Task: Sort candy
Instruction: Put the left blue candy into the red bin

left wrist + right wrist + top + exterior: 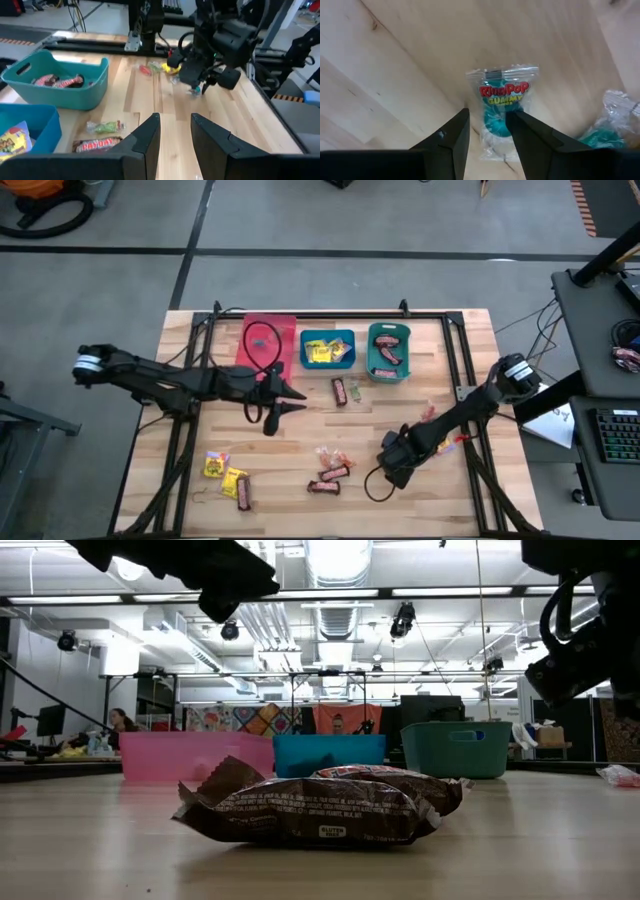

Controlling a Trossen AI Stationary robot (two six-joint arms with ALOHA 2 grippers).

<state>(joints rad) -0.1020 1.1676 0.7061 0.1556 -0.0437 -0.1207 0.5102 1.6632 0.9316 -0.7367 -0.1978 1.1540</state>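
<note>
Candy lies scattered on the wooden table (300, 510): yellow packets (215, 465) near left, dark bars (325, 485) near the middle, a bar (340, 390) by the bins. My right gripper (487, 125) points down, open, over a clear Ring Pop Gummy packet (502, 97) lying flat on the table; its fingers stand either side of the packet's near end. In the high view my right gripper (393, 465) is near right of centre. My left gripper (298, 401), open with nothing between its fingers, points toward the table's right edge, in front of the pink bin (268, 340).
The blue bin (327, 348) holds yellow packets and the teal bin (388, 352) holds dark bars; both stand at the far side. A second clear packet (610, 125) lies beside the right gripper. A green clear-wrapped piece (105, 126) and a bar (97, 145) lie ahead of the left gripper.
</note>
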